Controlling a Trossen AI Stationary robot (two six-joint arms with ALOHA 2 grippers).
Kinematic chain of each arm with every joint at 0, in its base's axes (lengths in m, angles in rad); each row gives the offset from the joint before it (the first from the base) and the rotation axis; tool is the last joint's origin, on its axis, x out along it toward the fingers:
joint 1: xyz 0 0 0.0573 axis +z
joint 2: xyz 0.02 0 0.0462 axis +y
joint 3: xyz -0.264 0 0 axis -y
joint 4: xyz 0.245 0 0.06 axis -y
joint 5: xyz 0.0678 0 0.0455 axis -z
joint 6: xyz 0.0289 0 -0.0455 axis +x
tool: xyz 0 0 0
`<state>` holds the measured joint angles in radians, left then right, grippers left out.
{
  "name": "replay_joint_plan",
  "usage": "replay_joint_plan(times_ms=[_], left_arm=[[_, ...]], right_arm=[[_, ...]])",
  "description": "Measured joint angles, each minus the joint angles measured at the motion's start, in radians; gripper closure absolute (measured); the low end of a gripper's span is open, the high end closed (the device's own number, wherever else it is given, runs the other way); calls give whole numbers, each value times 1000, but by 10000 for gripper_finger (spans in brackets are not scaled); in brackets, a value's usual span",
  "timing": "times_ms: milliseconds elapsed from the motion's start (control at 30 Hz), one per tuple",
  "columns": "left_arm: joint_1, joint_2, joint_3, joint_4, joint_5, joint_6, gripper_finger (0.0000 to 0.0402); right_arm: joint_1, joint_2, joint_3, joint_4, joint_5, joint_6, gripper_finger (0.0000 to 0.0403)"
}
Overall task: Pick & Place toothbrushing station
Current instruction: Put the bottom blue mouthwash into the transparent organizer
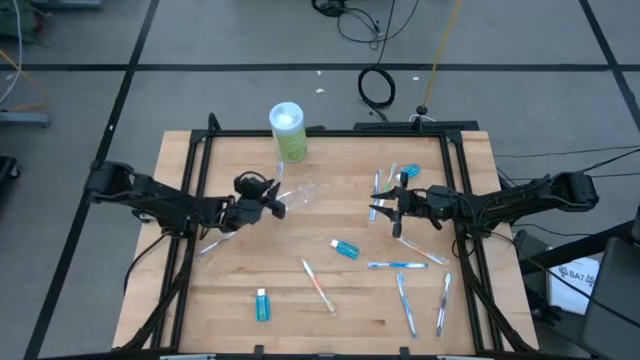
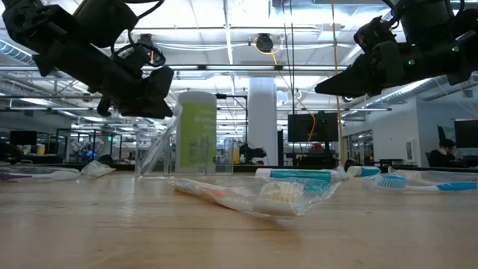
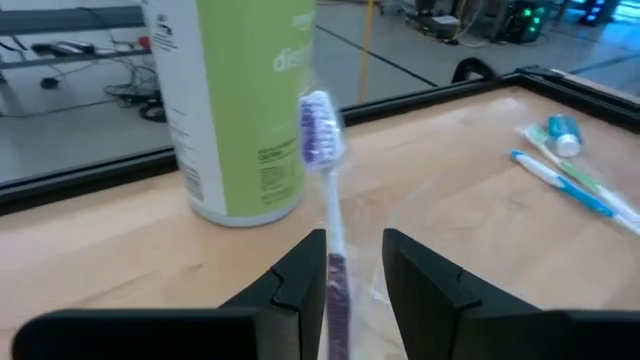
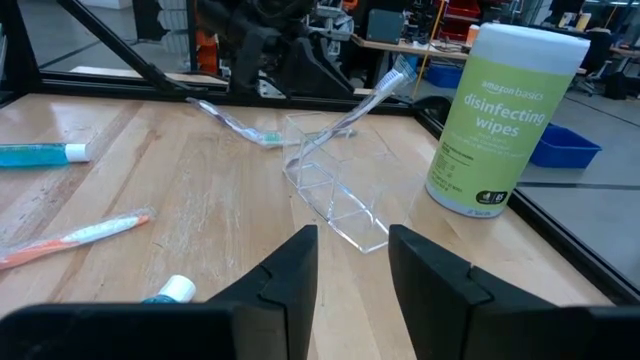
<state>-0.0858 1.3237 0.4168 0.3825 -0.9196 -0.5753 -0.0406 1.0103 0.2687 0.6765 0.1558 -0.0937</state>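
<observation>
Left hand (image 1: 277, 201) sits just beside the clear cup (image 1: 303, 190), on the side away from the right arm. A purple-bristled brush (image 3: 322, 140) stands between its fingers (image 3: 300, 275). Left wrist view: jaws stand part open with the handle running between them; whether they grip it or have let go, cannot tell. Right wrist view: the brush leans into the cup, head up, tilted toward the wipes tub (image 1: 287, 130).

Right hand (image 1: 385, 207) waits on the far side of the cup, well apart from it, jaws part open and empty.

Containers: the cup stands upright on the tabletop (image 1: 200, 300) w/ one brush resting in it; nothing else inside. The wipes tub stands upright behind the cup, lid on, contents hidden.

Loose items, relative to the cup: a blue tube (image 1: 345, 248) near, toward the front edge; a 2nd tube (image 1: 262, 304) farther front; an orange brush (image 1: 318, 285) between them; several brushes well apart near the right arm; one brush (image 1: 215, 243) under the left arm.

Risks:
- Cup is light, so a push from the brush or fingers could slide or tip it.
- Brush rests at a steep lean; if freed, it may tip out over the rim.
- Tub stands close; a wide swing by the left arm could knock it.
</observation>
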Motion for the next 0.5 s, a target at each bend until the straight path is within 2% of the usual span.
replay_joint_plan(times_ms=[500], left_arm=[[-74,-97,0,75,253,17,293]], right_arm=[[0,0,0,42,0,0,287]])
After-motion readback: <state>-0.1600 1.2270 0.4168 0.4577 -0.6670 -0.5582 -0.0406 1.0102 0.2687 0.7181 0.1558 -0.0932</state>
